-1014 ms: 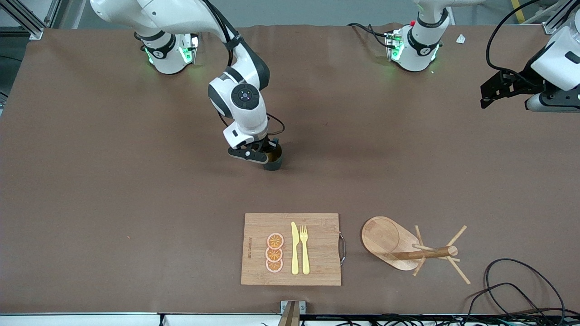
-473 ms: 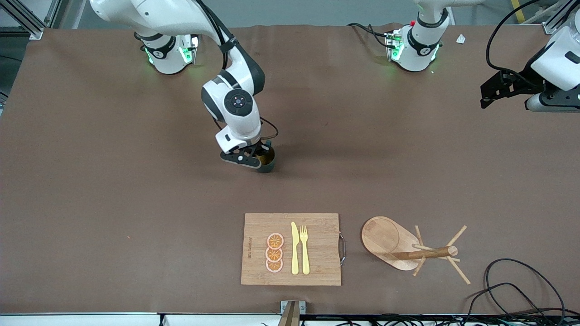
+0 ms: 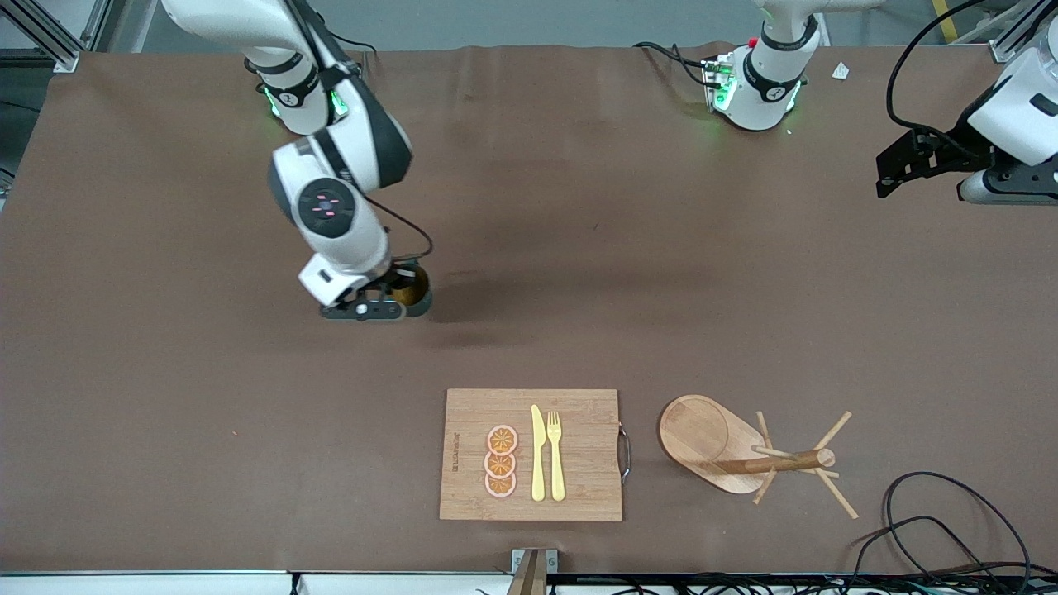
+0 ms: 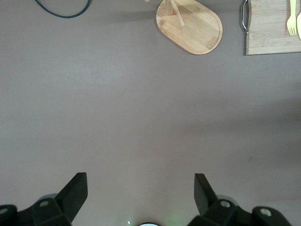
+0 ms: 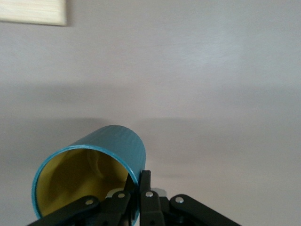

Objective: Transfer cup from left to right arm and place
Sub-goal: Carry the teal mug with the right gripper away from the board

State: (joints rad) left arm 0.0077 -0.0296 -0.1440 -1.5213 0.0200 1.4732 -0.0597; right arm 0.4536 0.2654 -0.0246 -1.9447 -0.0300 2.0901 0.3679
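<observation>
The cup (image 3: 416, 291) is a small dark teal mug with a yellow-ochre inside. My right gripper (image 3: 395, 296) is shut on its rim and holds it over the brown table, toward the right arm's end. In the right wrist view the cup (image 5: 101, 167) shows tilted, and the right gripper (image 5: 139, 181) pinches its wall, one finger inside and one outside. My left gripper (image 4: 140, 193) is open and empty, held high over the table at the left arm's end; the arm waits there (image 3: 926, 161).
A wooden board (image 3: 579, 454) with orange slices (image 3: 501, 461), a yellow knife (image 3: 538, 453) and fork (image 3: 555, 454) lies near the front edge. A wooden mug tree (image 3: 748, 453) stands upright beside it. Cables (image 3: 934, 529) lie at the front corner.
My right arm has carried the cup sideways toward the right arm's end of the table. The left arm has not moved.
</observation>
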